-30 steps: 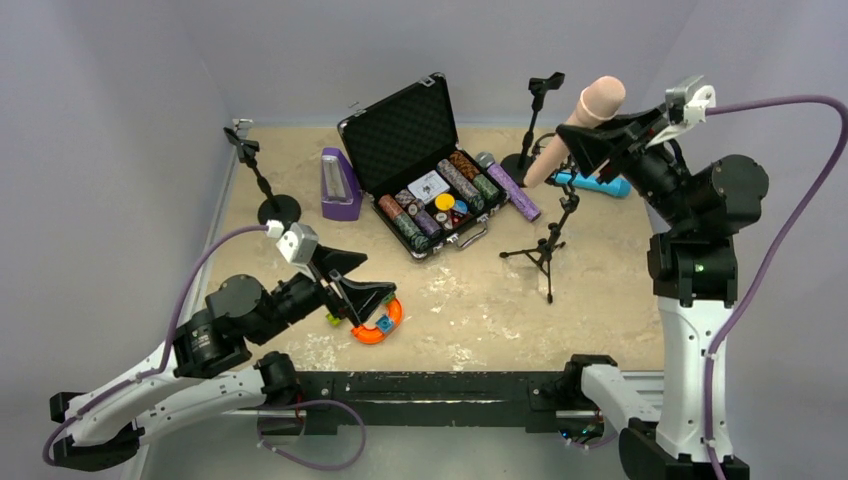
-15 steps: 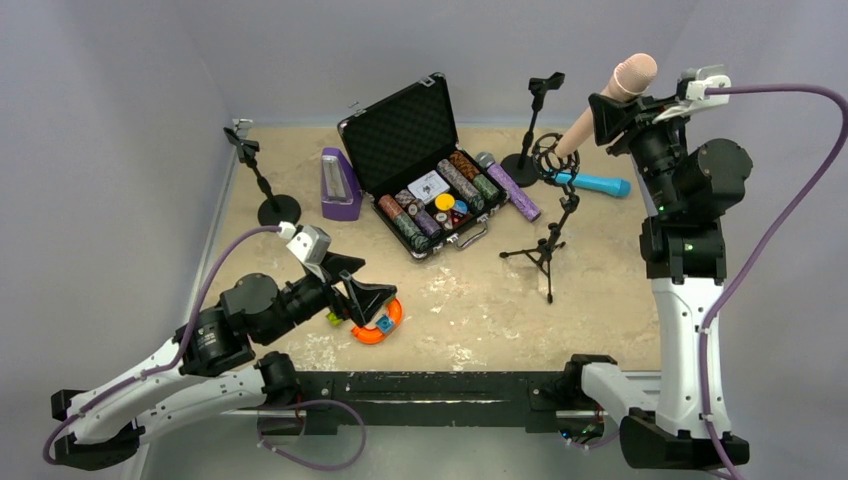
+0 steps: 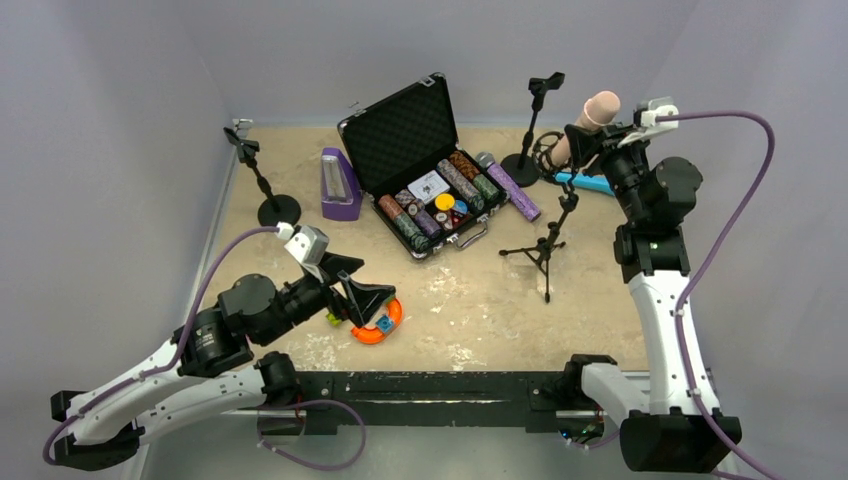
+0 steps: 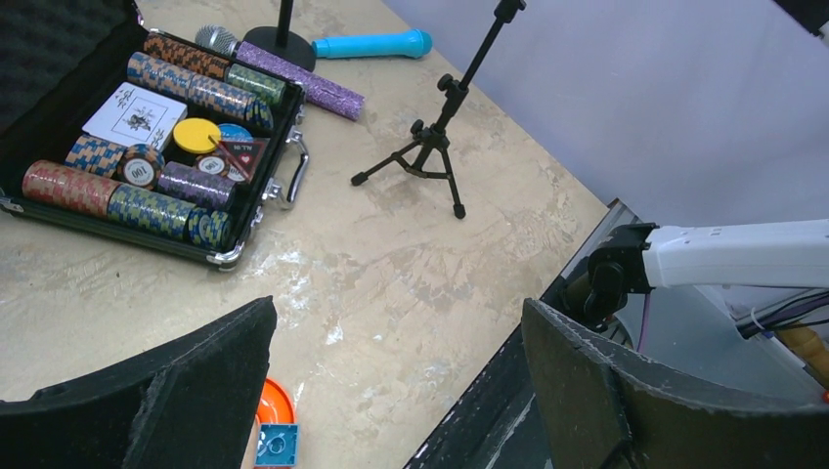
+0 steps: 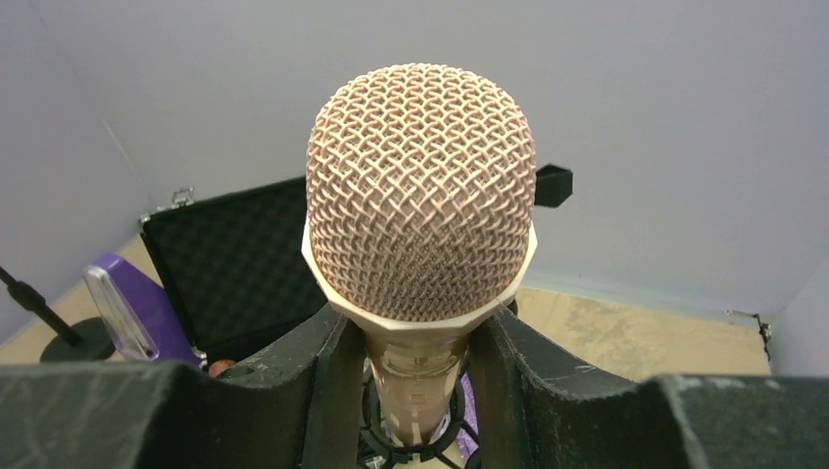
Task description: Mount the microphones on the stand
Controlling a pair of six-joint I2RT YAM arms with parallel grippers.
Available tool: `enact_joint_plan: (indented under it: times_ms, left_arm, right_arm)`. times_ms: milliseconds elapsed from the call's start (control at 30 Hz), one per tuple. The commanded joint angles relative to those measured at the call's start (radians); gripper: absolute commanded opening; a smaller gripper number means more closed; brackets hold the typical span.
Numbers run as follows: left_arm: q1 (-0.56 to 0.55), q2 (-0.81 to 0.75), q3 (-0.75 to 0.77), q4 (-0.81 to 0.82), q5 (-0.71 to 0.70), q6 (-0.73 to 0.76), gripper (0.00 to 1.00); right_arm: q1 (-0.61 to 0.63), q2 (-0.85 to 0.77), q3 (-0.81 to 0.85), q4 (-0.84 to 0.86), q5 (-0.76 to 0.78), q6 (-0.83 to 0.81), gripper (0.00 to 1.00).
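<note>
My right gripper (image 3: 583,135) is shut on the pale pink microphone (image 3: 600,105), which it holds tilted with the head up and to the right. In the right wrist view the mesh head (image 5: 420,191) fills the middle, and my right gripper (image 5: 420,362) clamps the neck below it. The lower body runs down into the black ring mount (image 5: 415,445) of the tripod stand (image 3: 548,245). The glittery purple microphone (image 3: 510,186) and the cyan-blue microphone (image 3: 592,182) lie on the table behind the stand. My left gripper (image 3: 355,298) hovers open and holds nothing; in the left wrist view my left gripper (image 4: 396,313) shows the table with an orange disc and a blue block between the fingers.
An open black case of poker chips (image 3: 420,170) sits mid-table, with a purple metronome-shaped box (image 3: 338,185) to its left. Round-base stands rise at the back (image 3: 528,125) and at the left (image 3: 262,180). An orange disc with a blue block (image 3: 378,320) lies under my left gripper.
The right arm raised the pink microphone up and to the right, then brought it down and left toward the tripod's ring mount. The left arm shifted slightly, then stayed still.
</note>
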Motion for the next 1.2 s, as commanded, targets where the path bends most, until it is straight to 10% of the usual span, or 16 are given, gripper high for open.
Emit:
enact_joint_plan:
  times_ms: [0,233,467,833,1167]
  left_arm:
    - [0.005,-0.022,0.020,0.002,-0.013,0.004,0.99]
    - [0.005,-0.025,0.018,-0.001,-0.010,0.003,0.99]
    - [0.005,-0.036,0.022,-0.011,0.002,0.002,0.99]
    - [0.005,-0.043,0.058,-0.069,0.002,0.019,0.99]
    - [0.006,0.009,0.234,-0.352,-0.236,0.039,1.00]
  right_arm:
    - [-0.003,-0.040,-0.105,0.097,-0.033,-0.041,0.09]
    - [-0.003,-0.059,-0.220,0.122,-0.087,-0.082,0.32]
    - [-0.004,-0.107,-0.110,-0.042,-0.125,-0.124,0.82]
    - [-0.006,-0.125,0.173,-0.283,-0.206,-0.113,0.92]
    - [-0.006,-0.216,0.259,-0.758,-0.847,-0.548,0.93]
